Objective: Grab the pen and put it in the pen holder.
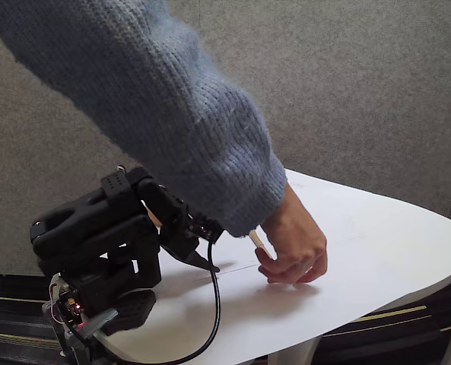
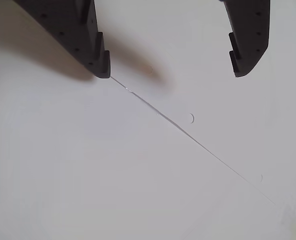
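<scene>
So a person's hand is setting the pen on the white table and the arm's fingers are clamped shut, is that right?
Not quite. The wrist view shows the gripper open, its two fingers wide apart over bare table. The rest holds: in the fixed view a person's hand holds the pen at the white table.

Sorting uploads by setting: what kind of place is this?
Likely an office or lab corner: a white rounded table, a grey fabric partition behind it, and a small black robot arm by its edge.

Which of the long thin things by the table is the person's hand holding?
The pen, the short tan stick poking out above the hand. The black cable is longer, curved, and hangs beside the robot arm, away from the hand.
</scene>
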You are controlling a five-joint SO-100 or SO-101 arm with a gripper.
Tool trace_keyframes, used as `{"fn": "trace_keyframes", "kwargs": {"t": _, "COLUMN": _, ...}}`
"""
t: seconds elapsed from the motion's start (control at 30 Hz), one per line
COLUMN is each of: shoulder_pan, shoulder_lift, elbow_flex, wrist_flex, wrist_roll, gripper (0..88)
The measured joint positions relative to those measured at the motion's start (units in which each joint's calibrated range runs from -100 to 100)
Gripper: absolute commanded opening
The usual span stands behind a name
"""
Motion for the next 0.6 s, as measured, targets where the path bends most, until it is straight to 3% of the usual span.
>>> {"fn": "trace_keyframes", "kwargs": {"t": 0.6, "shoulder_pan": 0.00, "shoulder_lift": 0.00, "elbow_flex": -2.26, "wrist_flex": 2.20, "wrist_roll": 0.15, "gripper": 34.2}}
